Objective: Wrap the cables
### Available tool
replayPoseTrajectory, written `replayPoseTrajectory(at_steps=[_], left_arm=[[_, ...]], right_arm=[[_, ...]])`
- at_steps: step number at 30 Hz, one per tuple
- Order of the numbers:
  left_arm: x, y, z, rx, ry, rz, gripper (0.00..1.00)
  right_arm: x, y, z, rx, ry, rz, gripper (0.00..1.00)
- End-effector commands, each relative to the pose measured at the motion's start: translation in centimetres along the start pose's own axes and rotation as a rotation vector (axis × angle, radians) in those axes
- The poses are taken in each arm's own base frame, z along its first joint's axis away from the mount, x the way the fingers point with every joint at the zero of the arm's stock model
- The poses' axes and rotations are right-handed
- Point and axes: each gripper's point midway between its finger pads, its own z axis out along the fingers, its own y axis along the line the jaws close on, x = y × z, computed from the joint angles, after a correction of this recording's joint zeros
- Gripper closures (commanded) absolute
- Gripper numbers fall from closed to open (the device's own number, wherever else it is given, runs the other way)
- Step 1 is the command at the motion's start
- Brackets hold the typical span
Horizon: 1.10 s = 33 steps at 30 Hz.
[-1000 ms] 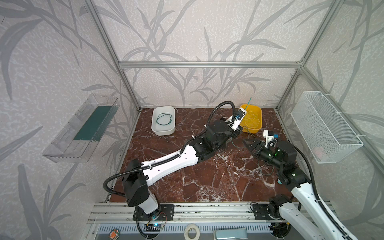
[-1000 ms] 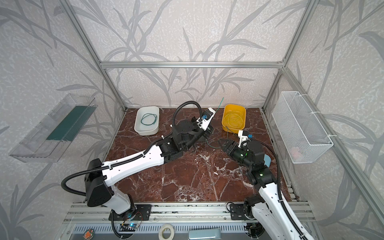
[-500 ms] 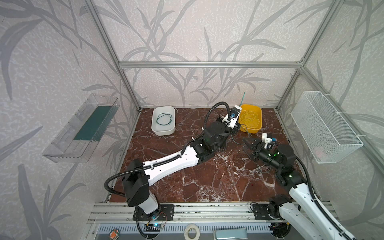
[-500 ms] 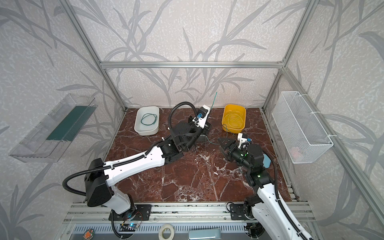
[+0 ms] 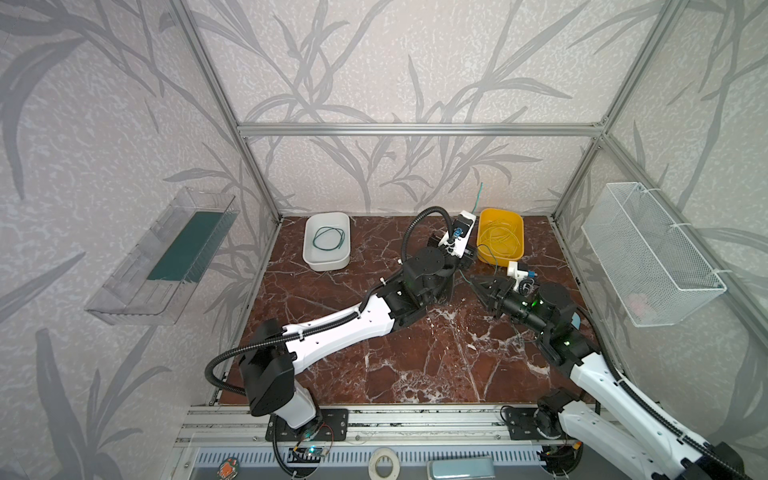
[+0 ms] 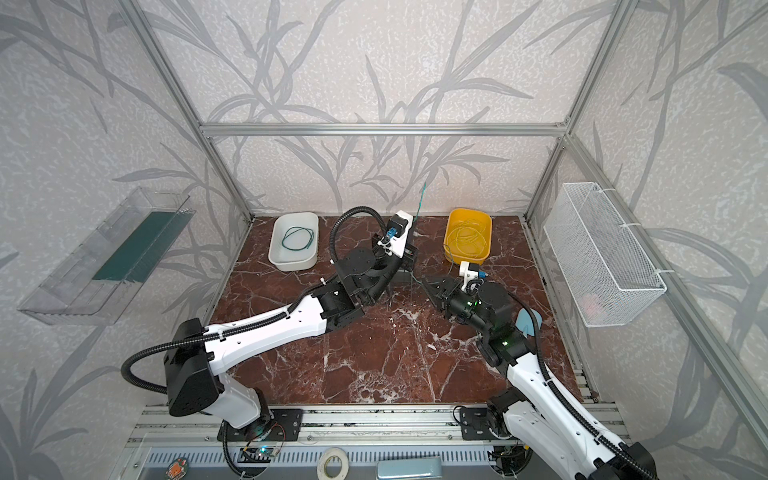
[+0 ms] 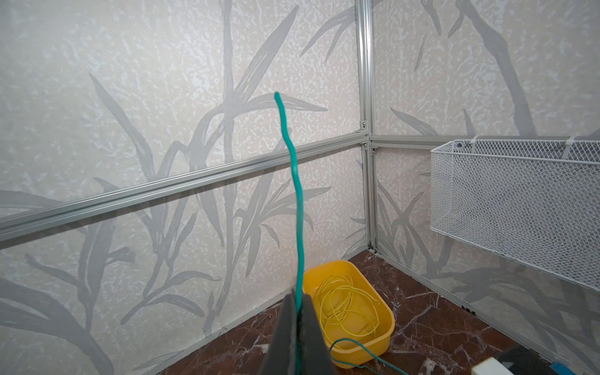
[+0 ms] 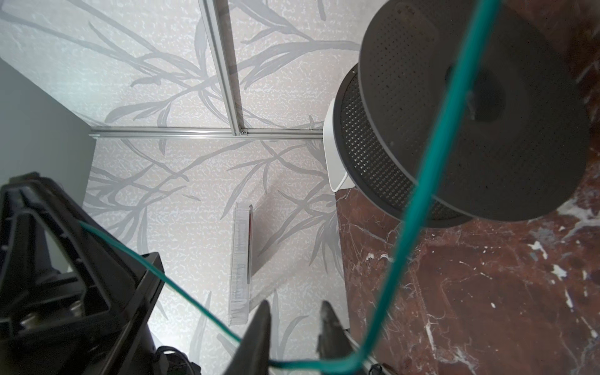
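Currently | left gripper (image 7: 297,293) pinching cable (image 7: 293,168) upright | right gripper (image 8: 295,308) gaping narrowly, cable seemingly loose between jaws | best: closing squarely, avoiding slack

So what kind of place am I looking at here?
Probably a robotics lab test cell: an aluminium frame boxes in a marble-patterned tabletop, two robot arms are mounted on a front rail, and a white tray and a yellow tray sit at the back.
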Motion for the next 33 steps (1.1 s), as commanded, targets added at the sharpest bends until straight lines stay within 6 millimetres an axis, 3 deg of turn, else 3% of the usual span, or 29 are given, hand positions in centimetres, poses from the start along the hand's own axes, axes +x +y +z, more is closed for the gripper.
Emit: replayPoseTrajectory(at_steps=[1, 5, 8, 10, 14, 20, 23, 25, 28, 31, 33], left_arm=[[-2.4, 1.1, -1.1, -0.014, -0.067, -0.058, 1.0], [-2.7, 1.2, -1.6, -0.012, -0.08, -0.069, 1.0], [-2.9, 1.5, -1.9, -0.015, -0.089, -0.074, 0.99], [-3.1, 1.8, -2.3, -0.019, -0.09, -0.073, 0.87], [-3.7, 2.8, -3.7, -0.031, -0.085, -0.047, 0.47], [-5.4, 7.3, -7.7, -0.143, -0.014, 0.068, 0.23], [-6.8, 10.5, -10.4, -0.242, 0.034, 0.146, 0.21], [-7.2, 12.1, -11.5, -0.291, 0.093, 0.233, 0.22], [-5.2, 11.6, -11.4, -0.251, 0.266, 0.482, 0.25], [-2.1, 9.4, -10.1, -0.201, 0.384, 0.857, 0.25], [-0.4, 7.9, -8.9, -0.212, 0.361, 1.112, 0.23]], right_arm=[[-0.7, 2.7, 0.0, -0.072, -0.04, -0.031, 0.86], [-1.0, 2.3, 0.1, -0.065, -0.053, -0.022, 0.99], [-1.3, 2.3, 0.1, -0.074, -0.07, -0.015, 1.0], [-1.4, 2.2, 0.0, -0.077, -0.083, -0.008, 1.0], [-1.8, 2.5, -0.3, -0.084, -0.109, -0.007, 1.0], [-2.0, 2.1, 0.0, -0.064, -0.114, -0.016, 1.0], [-2.0, 2.0, 0.3, -0.06, -0.112, -0.021, 1.0], [-2.1, 1.8, 0.4, -0.055, -0.111, -0.023, 1.0], [-2.1, 1.8, 0.5, -0.046, -0.108, -0.036, 1.0], [-2.0, 1.8, 0.5, -0.037, -0.101, -0.047, 1.0], [-1.8, 1.6, 0.5, -0.03, -0.091, -0.05, 1.0]])
